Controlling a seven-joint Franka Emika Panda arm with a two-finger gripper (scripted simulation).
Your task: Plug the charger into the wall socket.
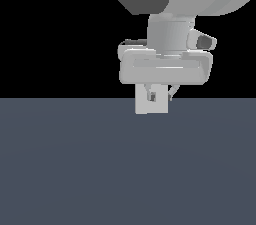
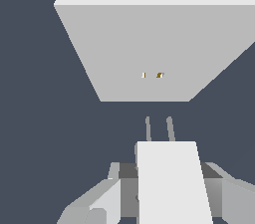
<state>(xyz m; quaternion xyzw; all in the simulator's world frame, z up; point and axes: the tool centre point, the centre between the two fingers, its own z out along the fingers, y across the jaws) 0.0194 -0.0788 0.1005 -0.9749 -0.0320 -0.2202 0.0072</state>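
Dark grey-blue floor (image 1: 75, 169) meets black background. Gripper (image 1: 159, 100) is closed on the white charger (image 2: 172, 183), whose two prongs (image 2: 159, 128) point at the wall socket (image 2: 149, 49), just short of its holes (image 2: 152, 74).

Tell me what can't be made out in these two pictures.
- Charger: its near end is cut off by the wrist view's edge.
- Socket: one side is cut off by the wrist view's edge; the exterior view cannot tell it from the charger.

White charger (image 1: 150, 105) between gripper (image 1: 159, 94) jaws
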